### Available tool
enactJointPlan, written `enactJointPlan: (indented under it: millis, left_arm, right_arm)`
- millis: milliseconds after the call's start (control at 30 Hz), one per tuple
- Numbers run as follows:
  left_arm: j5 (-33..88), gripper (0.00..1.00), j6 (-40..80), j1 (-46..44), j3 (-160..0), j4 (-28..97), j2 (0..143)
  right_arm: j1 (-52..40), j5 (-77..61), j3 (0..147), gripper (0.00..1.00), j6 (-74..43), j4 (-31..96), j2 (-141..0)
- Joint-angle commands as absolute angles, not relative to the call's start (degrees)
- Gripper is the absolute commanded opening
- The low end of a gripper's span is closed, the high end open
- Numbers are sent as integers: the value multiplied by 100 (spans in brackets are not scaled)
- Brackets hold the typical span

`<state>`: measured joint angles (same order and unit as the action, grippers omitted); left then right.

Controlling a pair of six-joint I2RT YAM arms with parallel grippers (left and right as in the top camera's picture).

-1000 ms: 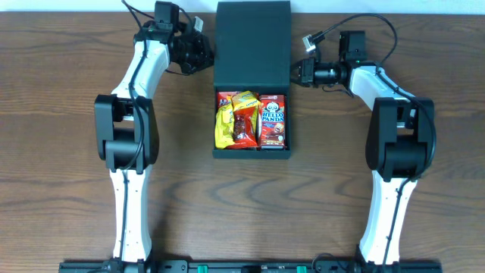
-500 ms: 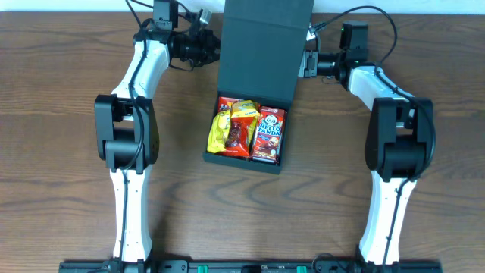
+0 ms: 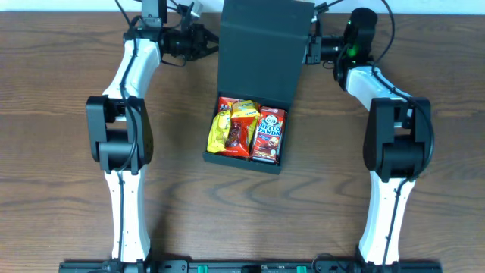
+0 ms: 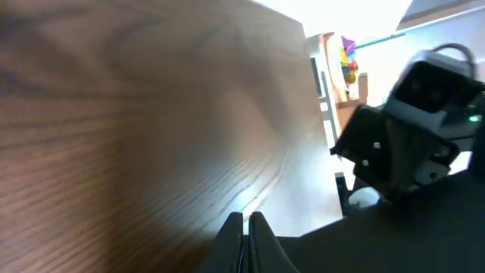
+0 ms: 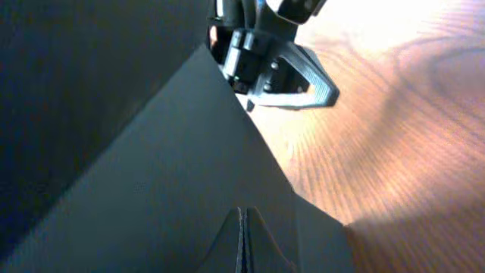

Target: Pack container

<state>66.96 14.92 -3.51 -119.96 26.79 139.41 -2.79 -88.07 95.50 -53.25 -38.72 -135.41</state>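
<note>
one brown woodgrain table (image 3: 61,114), bright room beyond — container (image 3: 241,163) runs lengthwise away from the arm bases, slightly skewed, flap (image 3: 261,45) far; i see left gripper (image 4: 244,226) and right gripper (image 5: 241,227) pushing up that flap.

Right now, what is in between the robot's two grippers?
The container's dark flap lid, tilted up, lies between the left gripper and the right gripper. The overhead view shows it best.
</note>
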Motion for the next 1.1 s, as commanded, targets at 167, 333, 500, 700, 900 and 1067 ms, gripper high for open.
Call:
enactJointPlan:
  millis: [167, 333, 500, 700, 900, 1067]
  left_arm:
    - [6932, 6, 958, -355, -12099, 2845, 13082]
    - [6925, 6, 325, -353, -12099, 3420, 12744]
    - [6884, 6, -294, -355, -12099, 4101, 12433]
    - [6820, 6, -1083, -355, -12099, 4998, 12086]
    - [6593, 6, -1984, -440, -12099, 6195, 11834]
    - [6090, 6, -2189, -563, -12099, 6718, 11804]
  right_arm:
    - [-587, -8925, 9579, 2, -7137, -5098, -13535]
    - [-644, -8925, 9579, 2, -8197, -6410, -13535]
    - [-631, -8925, 9579, 2, -9124, -7454, -13535]
    - [-528, -8925, 9579, 1, -9474, -7874, -13535]
    - [-316, -8923, 9579, 2, -9470, -7874, -13535]
    - [-141, -8923, 9579, 2, -9472, -7872, -13535]
